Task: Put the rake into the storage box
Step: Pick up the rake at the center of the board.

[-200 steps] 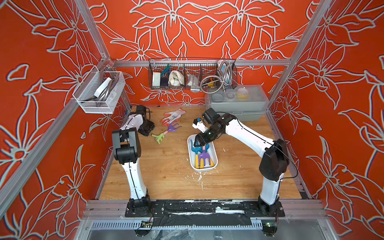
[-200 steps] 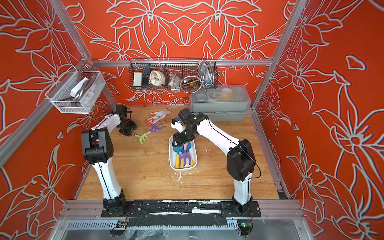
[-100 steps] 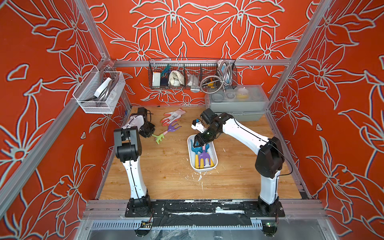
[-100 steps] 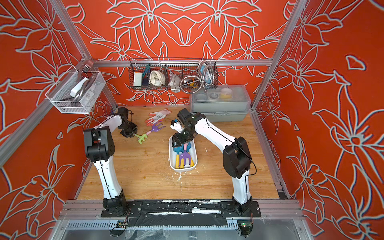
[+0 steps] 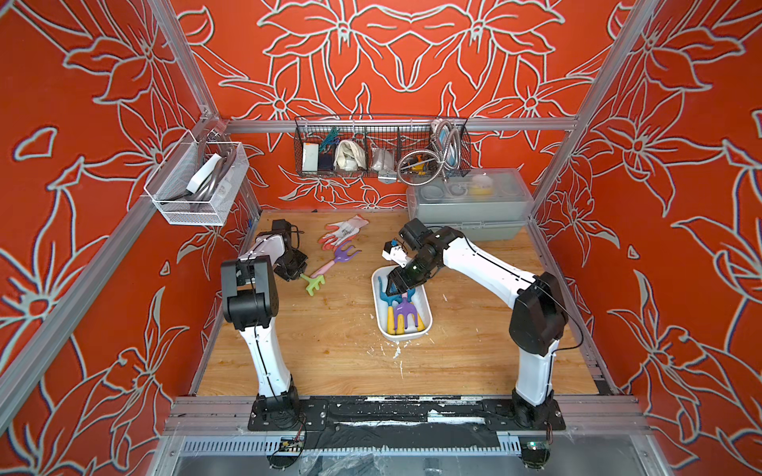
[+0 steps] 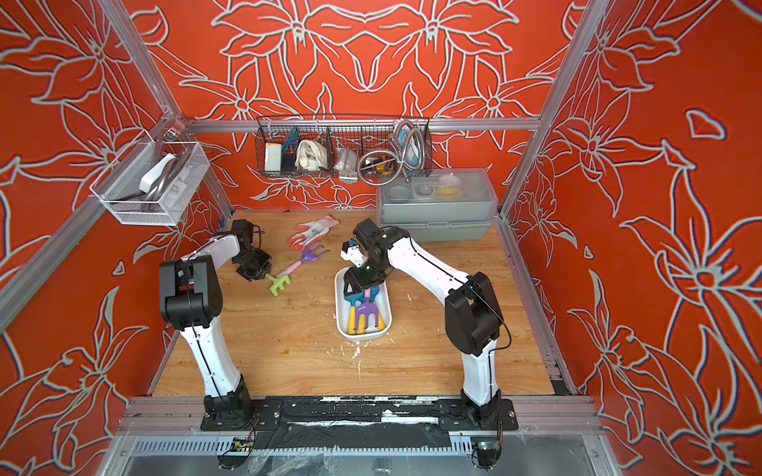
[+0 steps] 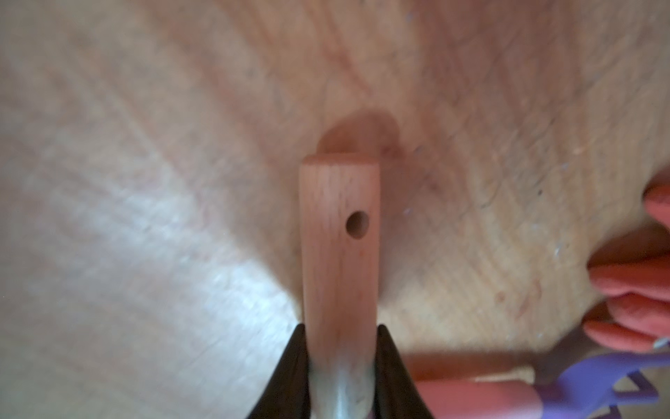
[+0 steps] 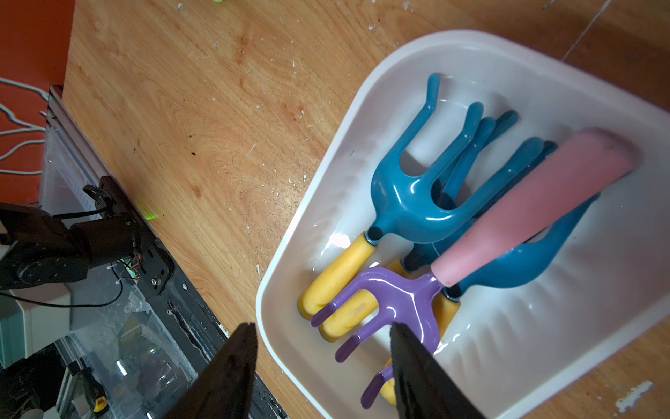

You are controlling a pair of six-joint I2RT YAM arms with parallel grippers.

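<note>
Where the left fingers (image 7: 290,381) bite: pressed onto both flanks of the rake (image 7: 339,254), low on its wooden handle near the metal neck. The end with the hanging hole juts free over the table (image 7: 145,181).
Grip: judged firm but off-centre, since most of the handle lies beyond the pinch. It should be kept tight so the rake does not swing.
Tines (image 5: 314,283): green, just past the fingers in a top view, down at the table and just beside a loose fork (image 5: 338,257). A glove (image 5: 342,230) lies further back.
Lift: best straight up first, so the tines clear the loose fork before any sideways travel.
Right fingers (image 8: 232,377): spread and empty, hanging over the far end of the box (image 5: 406,336). They will likely need to leave that space before the rake arrives.
Box: a white tub mid-table, well apart from the rake, already holding forks (image 8: 409,206) laid lengthwise.
Placement: turn the rake along the box's long side, lower it onto the pile, and open only once it rests.
Risk: the tines could snag the forks, or the handle could ride on the rim and tip out.
</note>
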